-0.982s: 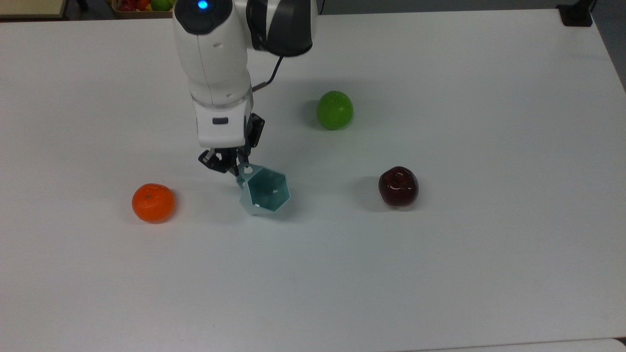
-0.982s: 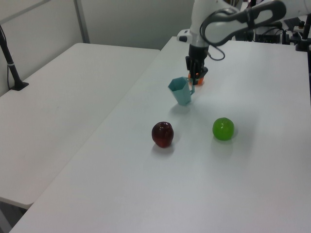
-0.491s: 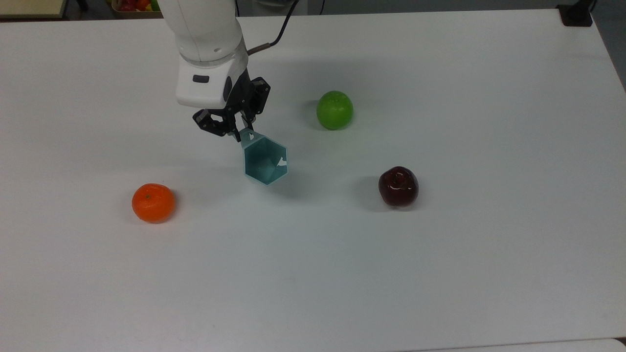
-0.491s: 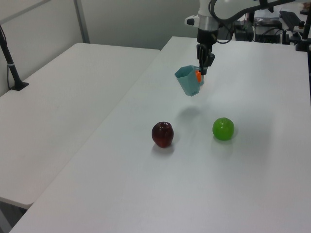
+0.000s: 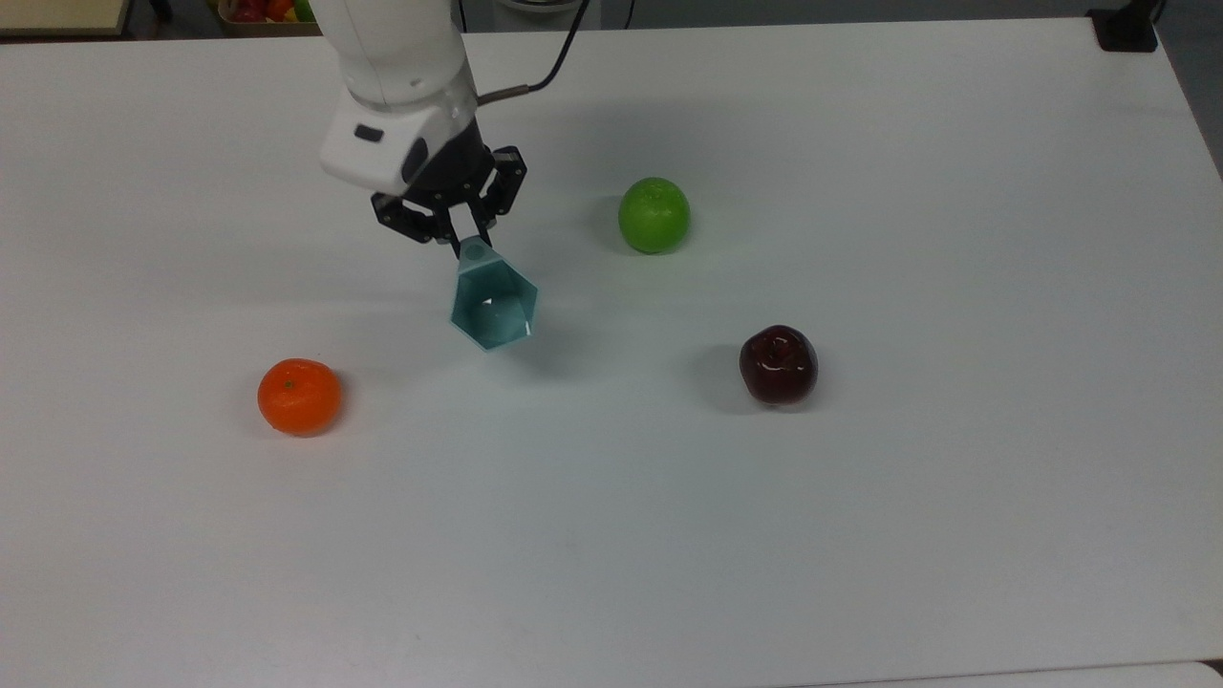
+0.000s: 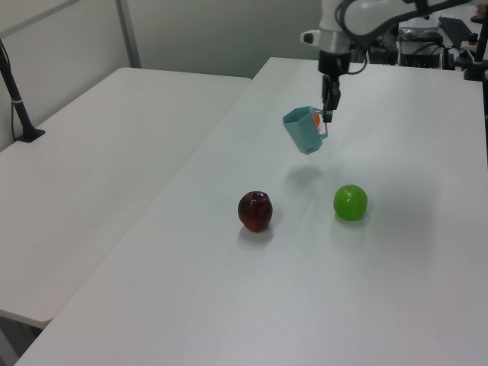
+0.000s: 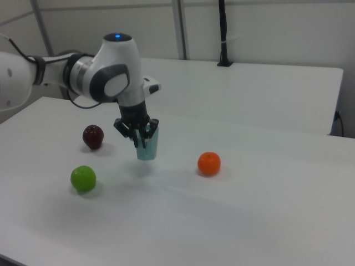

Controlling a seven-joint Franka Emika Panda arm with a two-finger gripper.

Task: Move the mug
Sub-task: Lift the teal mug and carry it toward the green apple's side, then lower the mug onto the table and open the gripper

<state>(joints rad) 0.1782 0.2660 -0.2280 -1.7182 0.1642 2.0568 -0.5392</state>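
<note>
Left view: tool [image 6: 326,114] clamps mug [image 6: 304,131] handle, airborne.

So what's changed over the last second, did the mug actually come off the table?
Yes. The gripper, shut on the mug's handle, has lifted the mug off the table; it now hangs tilted above its shadow, shifted toward the top view's upper edge. The orange, green apple and red apple stayed put.

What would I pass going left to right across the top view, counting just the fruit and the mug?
Orange → mug, held off the table by the gripper → green apple → dark red apple.
</note>
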